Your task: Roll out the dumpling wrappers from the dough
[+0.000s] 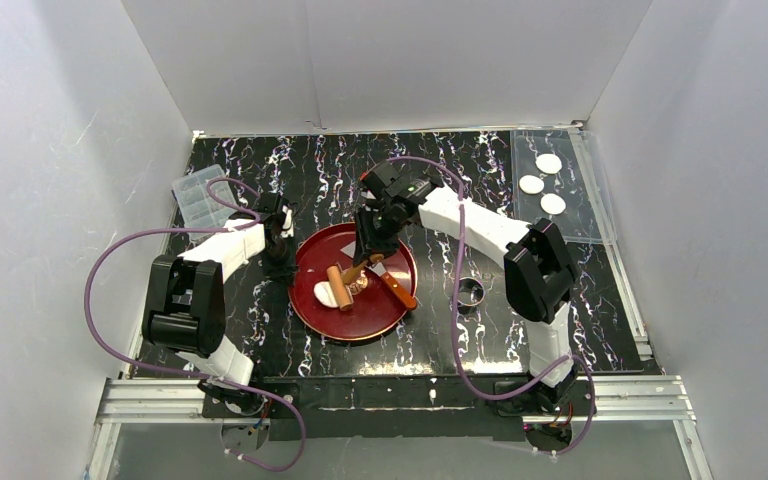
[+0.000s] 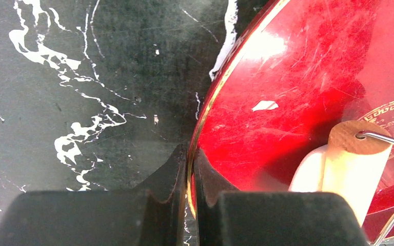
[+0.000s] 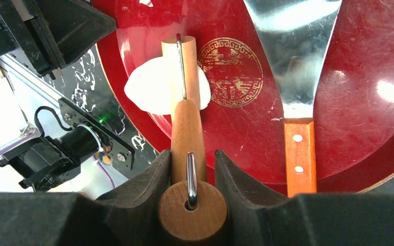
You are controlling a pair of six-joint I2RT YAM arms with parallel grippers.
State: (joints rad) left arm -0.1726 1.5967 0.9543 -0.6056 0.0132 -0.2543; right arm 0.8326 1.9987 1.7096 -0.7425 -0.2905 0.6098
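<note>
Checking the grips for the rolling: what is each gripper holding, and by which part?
The right gripper clamps the rolling pin by its wooden handle; the left gripper pinches the red plate by its rim.

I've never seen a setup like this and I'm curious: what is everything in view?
plate: one, red, centre
dough: one lump, white, on plate under roller
roller: one, wooden, lying across dough
scraper: one, steel with orange handle, on plate
metal ring: one, silver, right of plate
dumpling wrappers: three, white, far right on clear sheet
plastic tray: one, clear, far left
left gripper: one, black, shut on plate rim
right gripper: one, black, shut on roller handle
</note>
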